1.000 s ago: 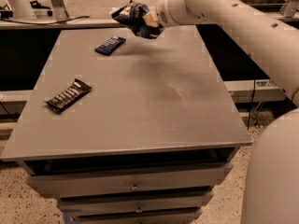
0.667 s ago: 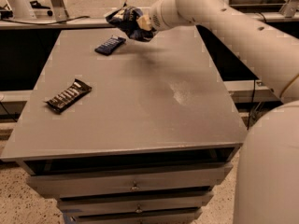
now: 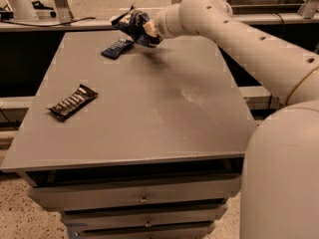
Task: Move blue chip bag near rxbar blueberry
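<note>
The blue chip bag (image 3: 130, 24), crumpled dark blue foil with white edges, is held in my gripper (image 3: 145, 32) just above the far part of the grey table (image 3: 149, 113). The gripper is shut on the bag. The rxbar blueberry (image 3: 116, 48), a small flat dark blue bar, lies on the table just below and left of the bag, close to it. My white arm (image 3: 234, 39) reaches in from the right.
A longer dark bar with white lettering (image 3: 73, 102) lies near the table's left edge. The table has drawers at its front (image 3: 144, 199). Rails and equipment stand behind the table's far edge.
My gripper has carried the chip bag leftward and slightly down, closer to the small blue bar. The two bars have not moved.
</note>
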